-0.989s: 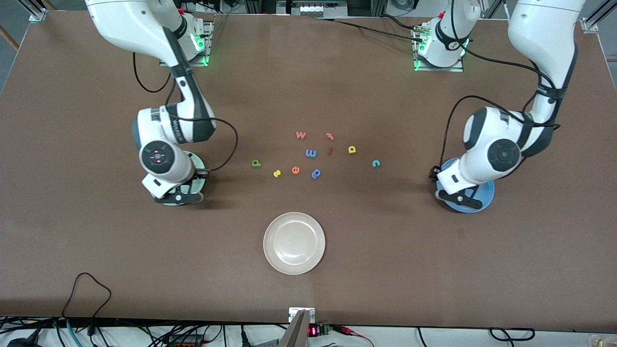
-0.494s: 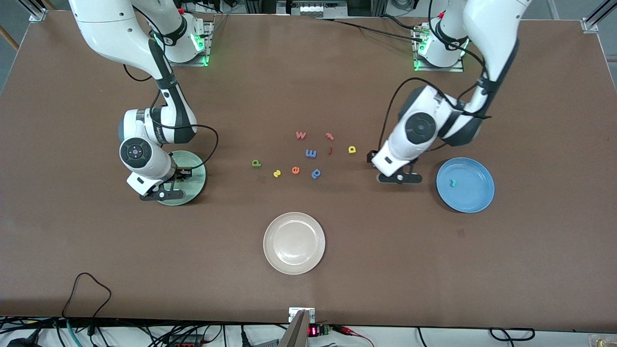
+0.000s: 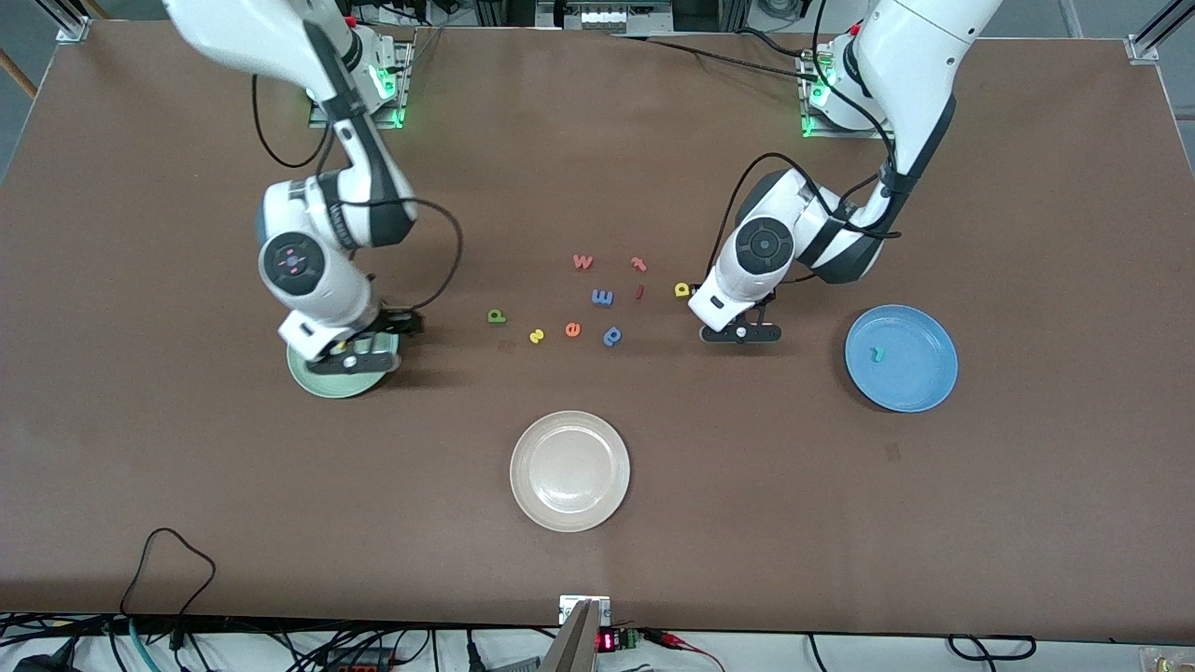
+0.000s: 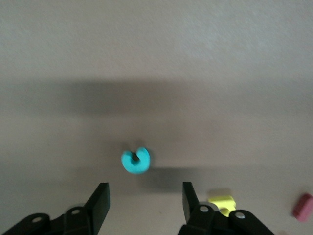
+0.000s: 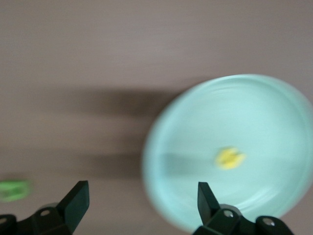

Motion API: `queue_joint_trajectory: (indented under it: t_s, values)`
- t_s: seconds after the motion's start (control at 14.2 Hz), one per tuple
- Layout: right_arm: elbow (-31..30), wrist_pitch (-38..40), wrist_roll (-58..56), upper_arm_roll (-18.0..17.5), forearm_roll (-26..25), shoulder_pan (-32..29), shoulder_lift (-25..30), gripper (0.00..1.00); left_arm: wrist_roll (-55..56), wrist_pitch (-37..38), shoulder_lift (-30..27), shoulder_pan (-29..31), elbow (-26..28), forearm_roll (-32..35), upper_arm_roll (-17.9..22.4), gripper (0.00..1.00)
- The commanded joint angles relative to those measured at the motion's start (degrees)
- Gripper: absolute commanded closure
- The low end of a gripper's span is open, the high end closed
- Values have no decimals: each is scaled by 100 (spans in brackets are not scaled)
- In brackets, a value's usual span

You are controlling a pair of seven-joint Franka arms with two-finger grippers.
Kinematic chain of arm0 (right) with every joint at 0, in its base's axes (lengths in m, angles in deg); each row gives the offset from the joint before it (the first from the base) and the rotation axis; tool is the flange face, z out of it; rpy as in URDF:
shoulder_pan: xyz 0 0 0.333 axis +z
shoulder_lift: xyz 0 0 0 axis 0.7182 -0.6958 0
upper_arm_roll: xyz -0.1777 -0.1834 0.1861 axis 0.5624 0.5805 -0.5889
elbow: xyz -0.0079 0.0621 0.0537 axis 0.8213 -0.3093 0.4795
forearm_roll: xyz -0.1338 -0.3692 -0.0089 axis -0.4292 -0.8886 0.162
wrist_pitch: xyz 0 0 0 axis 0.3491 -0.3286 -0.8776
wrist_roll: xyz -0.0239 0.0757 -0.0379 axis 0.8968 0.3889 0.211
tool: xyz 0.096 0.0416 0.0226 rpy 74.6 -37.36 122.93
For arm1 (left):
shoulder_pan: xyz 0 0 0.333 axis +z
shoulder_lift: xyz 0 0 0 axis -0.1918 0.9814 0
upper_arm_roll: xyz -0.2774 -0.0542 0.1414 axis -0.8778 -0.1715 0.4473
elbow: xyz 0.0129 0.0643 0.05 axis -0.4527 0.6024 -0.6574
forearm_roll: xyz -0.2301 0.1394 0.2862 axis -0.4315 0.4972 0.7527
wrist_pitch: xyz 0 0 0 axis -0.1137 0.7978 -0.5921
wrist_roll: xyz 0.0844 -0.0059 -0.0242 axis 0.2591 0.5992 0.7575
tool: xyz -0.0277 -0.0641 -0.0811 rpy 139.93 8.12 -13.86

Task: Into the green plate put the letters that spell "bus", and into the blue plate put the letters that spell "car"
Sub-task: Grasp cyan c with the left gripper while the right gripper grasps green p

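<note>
The green plate (image 3: 325,384) lies at the right arm's end of the table, with a yellow u (image 5: 230,157) lying in it. My right gripper (image 3: 359,347) hangs open and empty over the plate's edge (image 5: 161,166). The blue plate (image 3: 920,383) holds a teal r (image 3: 876,354). My left gripper (image 3: 740,332) is open, low over the table beside the yellow a (image 3: 682,289). The teal c (image 4: 135,160) lies just ahead of its fingertips (image 4: 101,196), not between them; the front view hides it. The dark green b (image 3: 497,316) and yellow s (image 3: 536,336) lie mid-table.
Other loose letters lie mid-table: an orange e (image 3: 572,329), blue p (image 3: 612,335), blue m (image 3: 602,297), pink w (image 3: 583,261), a pink r-like letter (image 3: 639,263) and a red j (image 3: 639,291). An off-white plate (image 3: 569,471) sits nearer the front camera.
The left arm left the blue plate, where the teal r now lies, and swung to the teal c. The right gripper opened over the green plate; the u lies in it.
</note>
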Motion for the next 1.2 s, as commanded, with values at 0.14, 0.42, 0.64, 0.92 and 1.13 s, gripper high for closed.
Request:
queue_joint_trajectory:
  t_s: [0.14,0.42,0.64,0.92,1.13]
  values:
    - [116,12,529,37,435,828,-271,32,80,-1020,86,210,458,226,8,41]
    - [212,-313,1145,37,462,1128,-587,32,80,-1047,86,202,529,226,8,49]
    - [519,-331,1436,37,471,1251,-913,32,10,-1039,68,246,529,226,8,81]
    - [713,-436,1560,37,681,1278,-1168,32,-104,-672,-212,438,468,226,34,89]
    - [731,-472,1551,37,681,1304,-1274,32,-980,381,-546,973,135,235,34,89]
